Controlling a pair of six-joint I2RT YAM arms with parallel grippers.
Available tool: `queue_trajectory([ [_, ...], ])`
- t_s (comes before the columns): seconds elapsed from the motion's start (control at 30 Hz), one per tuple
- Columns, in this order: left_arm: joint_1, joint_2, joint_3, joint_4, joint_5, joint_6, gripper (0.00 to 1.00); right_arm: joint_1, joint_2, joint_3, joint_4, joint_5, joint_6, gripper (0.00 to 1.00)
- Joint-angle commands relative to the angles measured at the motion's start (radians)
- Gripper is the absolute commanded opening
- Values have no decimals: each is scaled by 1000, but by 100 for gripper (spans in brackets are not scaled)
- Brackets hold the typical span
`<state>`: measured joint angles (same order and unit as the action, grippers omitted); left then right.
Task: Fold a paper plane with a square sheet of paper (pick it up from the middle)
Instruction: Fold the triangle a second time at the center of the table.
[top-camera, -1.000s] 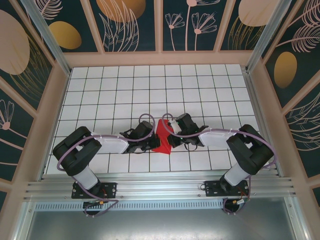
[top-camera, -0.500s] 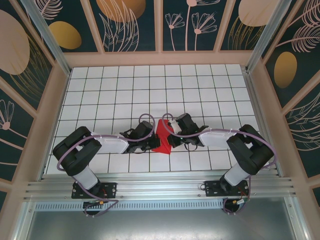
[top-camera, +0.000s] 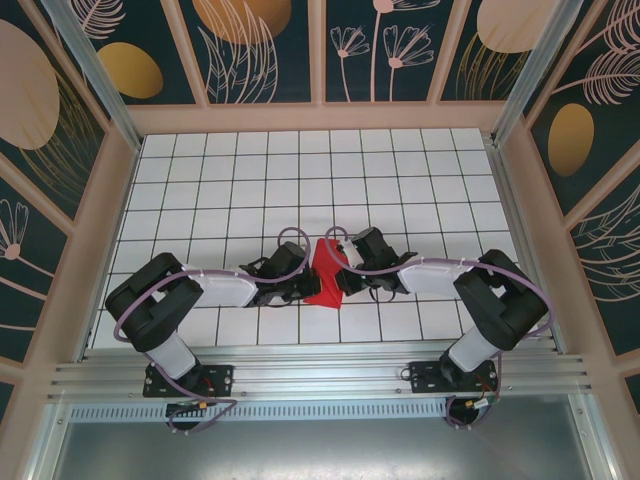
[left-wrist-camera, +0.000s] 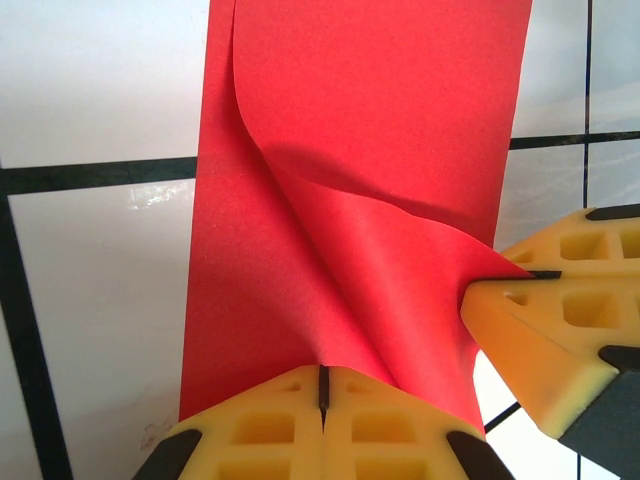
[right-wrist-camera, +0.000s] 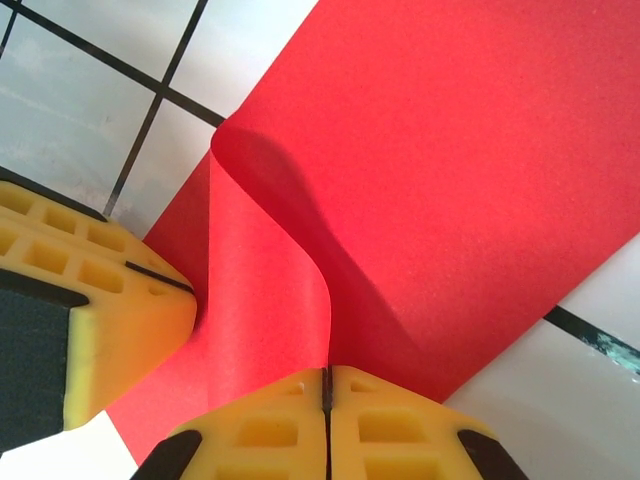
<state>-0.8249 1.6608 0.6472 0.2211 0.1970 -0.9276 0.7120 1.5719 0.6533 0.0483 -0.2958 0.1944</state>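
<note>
Square sheet of paper (top-camera: 325, 282) on gridded bench (top-camera: 300, 180), left pincer (left-wrist-camera: 322, 398) and right pincer (right-wrist-camera: 326, 398) each pinching its lifted fold, curl clear at wrists, flanking arms (top-camera: 215, 290) overhead.

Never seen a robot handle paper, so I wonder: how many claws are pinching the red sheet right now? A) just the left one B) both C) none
B: the left claw and the right claw are each shut on a raised curl of the red sheet.
</note>
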Motion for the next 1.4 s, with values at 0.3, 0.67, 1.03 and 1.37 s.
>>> queue_trajectory([
  [0.3,0,13,-17,-103,-59,18,0,-8,13,-1,18,13,7,8],
  [0.67,0,11,-14,-103,-60,19,0,-8,27,-4,21,22,5,8],
  [1.03,0,-21,-9,-123,-78,15,3,-8,48,-21,18,26,13,8],
  [1.37,0,-194,-20,-103,-144,-38,14,-7,54,-23,14,27,17,9],
])
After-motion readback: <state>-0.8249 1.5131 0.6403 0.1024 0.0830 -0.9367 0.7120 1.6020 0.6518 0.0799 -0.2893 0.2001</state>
